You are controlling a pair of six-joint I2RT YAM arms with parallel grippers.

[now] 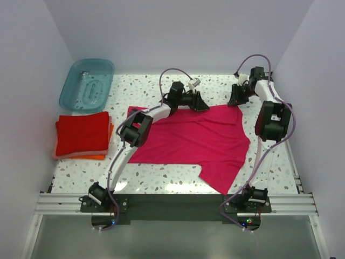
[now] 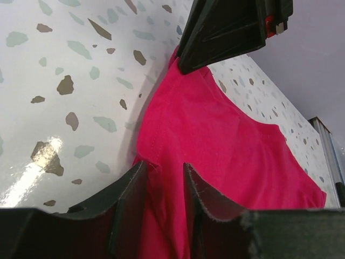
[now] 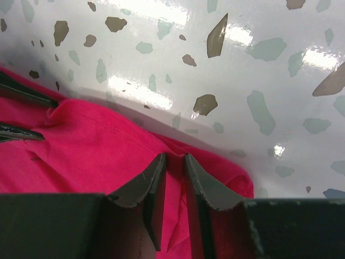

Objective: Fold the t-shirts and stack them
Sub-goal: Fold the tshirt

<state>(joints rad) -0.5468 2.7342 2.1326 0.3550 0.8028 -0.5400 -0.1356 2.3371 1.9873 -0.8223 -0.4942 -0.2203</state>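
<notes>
White walls close in a speckled table [image 1: 161, 178]. The pink shirt [image 1: 199, 140] lies spread across its middle, partly crumpled, with one corner trailing toward the near edge. A folded red shirt [image 1: 82, 132] sits on an orange shirt [image 1: 94, 157] at the left, near a teal tub [image 1: 86, 83].

The left gripper [image 2: 164, 175] is closing on the pink shirt's far edge, and the right gripper [image 3: 173, 164] is closing on the same edge just beside it. The cloth looks light, limp and thin. It will likely sag and drag between the two holds and slide easily on the glossy tabletop. The hemmed edge and the corners seem the best places to hold, with the grippers set wider apart so the fold falls straight.
</notes>
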